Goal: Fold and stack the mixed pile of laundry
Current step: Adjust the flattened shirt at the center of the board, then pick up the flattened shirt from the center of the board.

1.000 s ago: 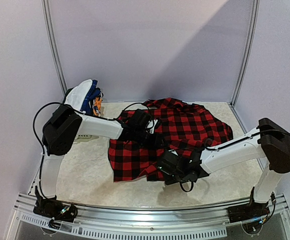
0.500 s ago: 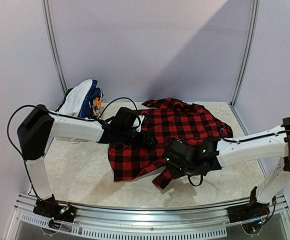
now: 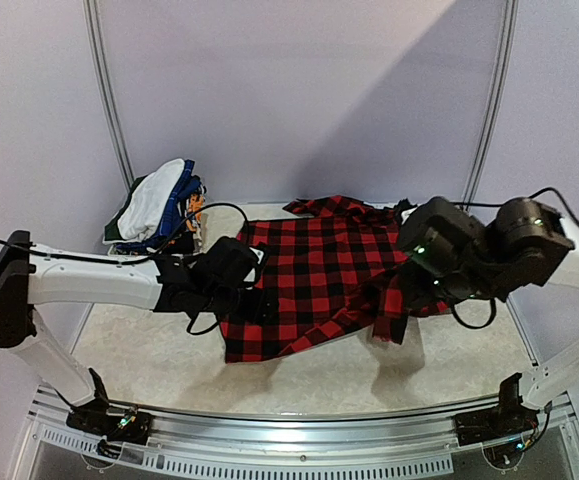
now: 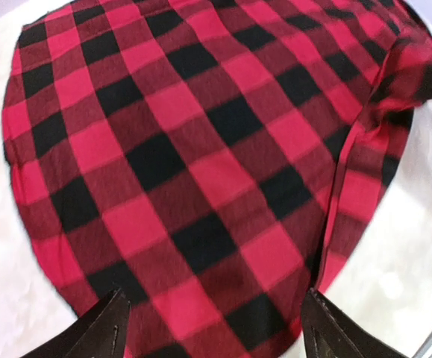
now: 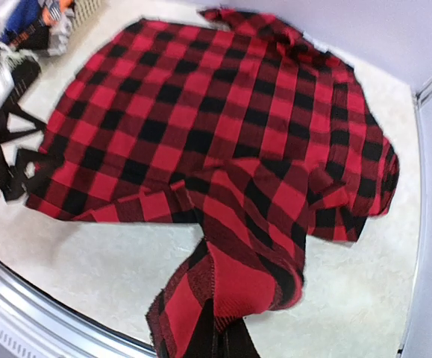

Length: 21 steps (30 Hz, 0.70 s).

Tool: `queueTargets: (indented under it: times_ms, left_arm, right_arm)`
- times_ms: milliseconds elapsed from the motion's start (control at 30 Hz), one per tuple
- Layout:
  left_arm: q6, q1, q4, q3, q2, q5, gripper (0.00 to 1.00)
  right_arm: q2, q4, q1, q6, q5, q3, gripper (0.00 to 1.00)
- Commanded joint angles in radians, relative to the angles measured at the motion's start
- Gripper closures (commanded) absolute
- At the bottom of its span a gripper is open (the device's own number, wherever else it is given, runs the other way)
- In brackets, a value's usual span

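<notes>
Mostly flat plaid shirt (image 3: 319, 270), sleeve hoisted in clamped right gripper (image 5: 219, 347); left gripper (image 4: 214, 302) splayed wide over hem; bare table (image 3: 169, 350) in front.

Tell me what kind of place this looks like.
Probably a robot lab cell, not a home: two arms bolted to a metal rail, plain panel walls, and a plaid shirt on the table.

Of the left fingers (image 4: 100, 328) we see only the tips at the bottom edge of the left wrist view, where the plaid shirt (image 4: 201, 186) runs past the top. Its sleeve (image 5: 223, 298) leaves the right wrist view's bottom edge, pinched by the right fingers (image 3: 405, 293). We cannot tell the heaped garments (image 3: 159, 205) apart.
</notes>
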Motion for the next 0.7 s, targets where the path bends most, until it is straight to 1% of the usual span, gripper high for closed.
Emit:
queueTargets:
  times_ms: [0,67,267,333,467,600,667]
  left_arm:
    - [-0.003,-0.064,-0.141,-0.040,-0.067,-0.097,0.20]
    - [-0.014,-0.093,-0.164,-0.058,-0.088,-0.093,0.21]
    - [-0.047,-0.152,-0.226,-0.090,-0.128,-0.085,0.23]
    - [-0.070,-0.170,-0.254,-0.099,-0.142,-0.094,0.24]
    - [-0.126,-0.197,-0.309,-0.125,-0.170,-0.125,0.26]
    - [-0.170,-0.199,-0.296,-0.170,-0.185,-0.150,0.28]
    - [-0.197,-0.199,-0.284,-0.186,-0.178,-0.168,0.30]
  right_arm:
    - [-0.019,-0.372,0.043,0.050,0.137,0.154,1.00]
    - [-0.008,-0.469,0.051,0.095,0.144,0.194,1.00]
    - [-0.068,-0.473,0.051,0.030,-0.023,0.204,1.00]
    - [-0.095,-0.473,0.051,0.031,-0.046,0.224,1.00]
    - [-0.190,-0.473,0.051,0.052,-0.077,0.237,1.00]
    - [-0.327,-0.473,0.050,0.101,-0.085,0.211,1.00]
    - [-0.379,-0.473,0.050,0.123,-0.091,0.183,1.00]
